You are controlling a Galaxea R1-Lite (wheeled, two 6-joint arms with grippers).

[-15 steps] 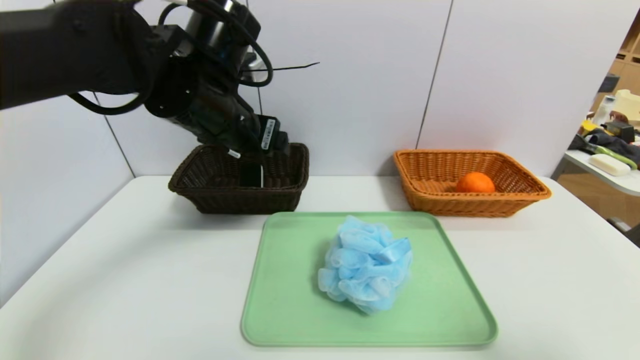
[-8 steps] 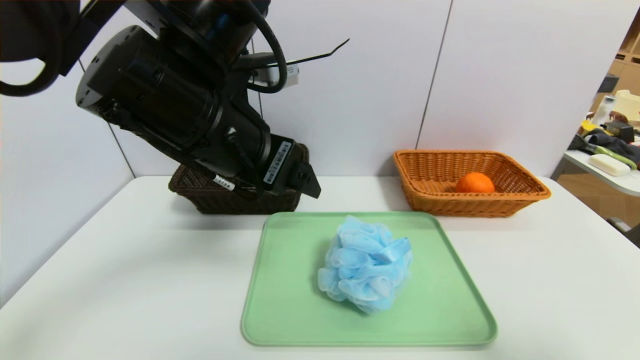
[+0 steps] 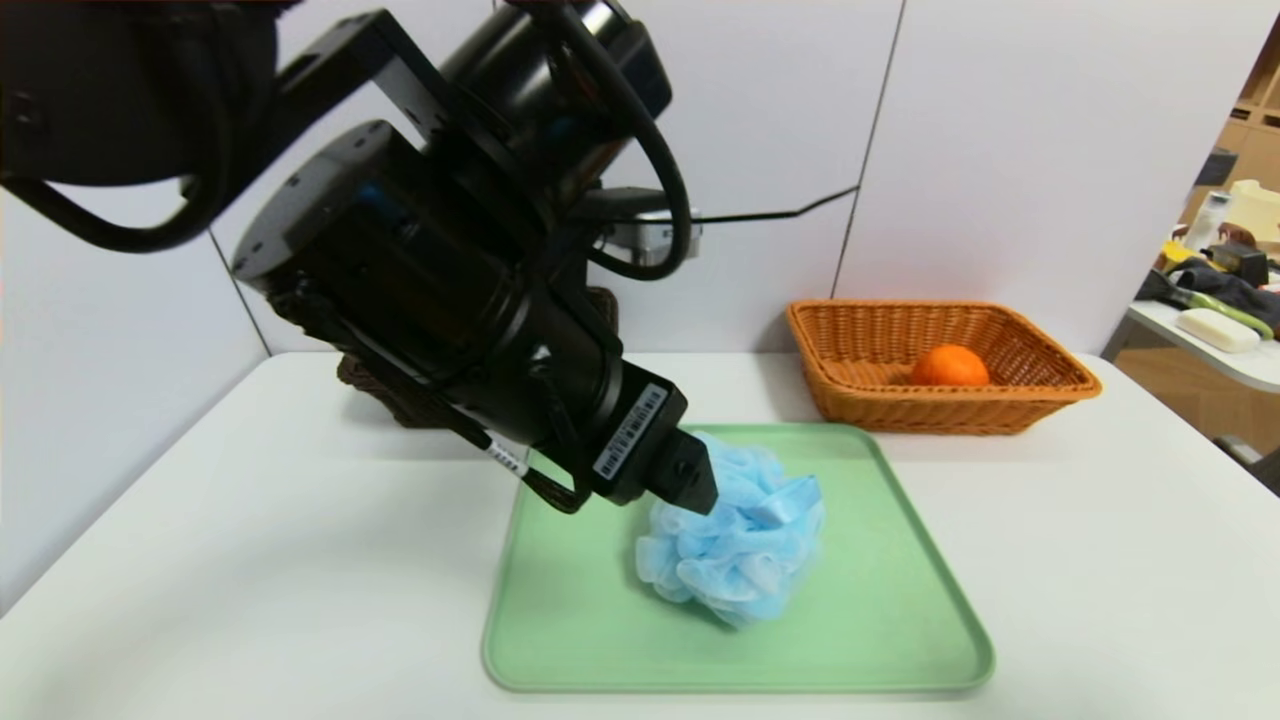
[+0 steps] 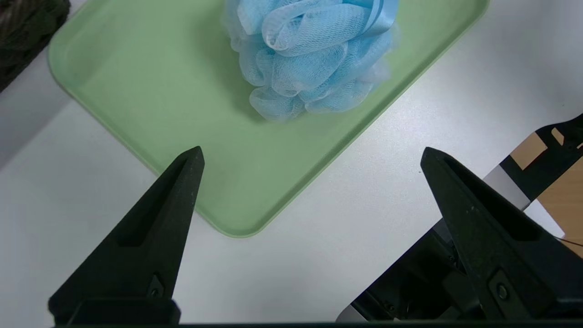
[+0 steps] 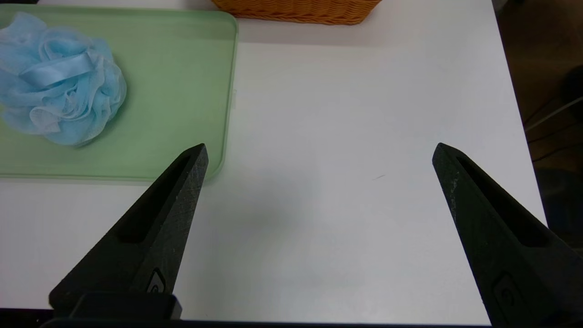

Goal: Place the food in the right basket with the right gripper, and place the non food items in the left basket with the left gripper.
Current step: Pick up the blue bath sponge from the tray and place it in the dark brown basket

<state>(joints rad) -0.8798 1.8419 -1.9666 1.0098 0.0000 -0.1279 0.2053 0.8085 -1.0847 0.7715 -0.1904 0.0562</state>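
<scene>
The food, a round orange [image 3: 950, 365], lies in the right basket [image 3: 1040, 385], a shallow orange-tan wicker one [image 5: 296, 11]. A fluffy light-blue pouf [image 3: 745, 560] [image 4: 314, 54] [image 5: 54, 86] sits in the middle of a green tray [image 3: 890, 640]. My left gripper [image 3: 692, 480] [image 4: 312, 155] hangs open well above the table, to the front-left of the pouf, with nothing between its fingers. The left basket [image 3: 375, 385] [image 4: 23, 27], dark brown, is mostly hidden behind my left arm. My right gripper [image 5: 319, 152] is open over bare table to the right of the tray and is out of the head view.
The green tray [image 4: 136, 91] [image 5: 182, 91] lies on a white table [image 3: 200, 560] in front of both baskets. A side table with clutter [image 3: 1220, 300] stands beyond the table's right edge.
My left arm has swung from above the dark basket, forward at about the same height toward the tray, so its open gripper now hangs to the front-left of the pouf. The pouf and the orange have not moved.
</scene>
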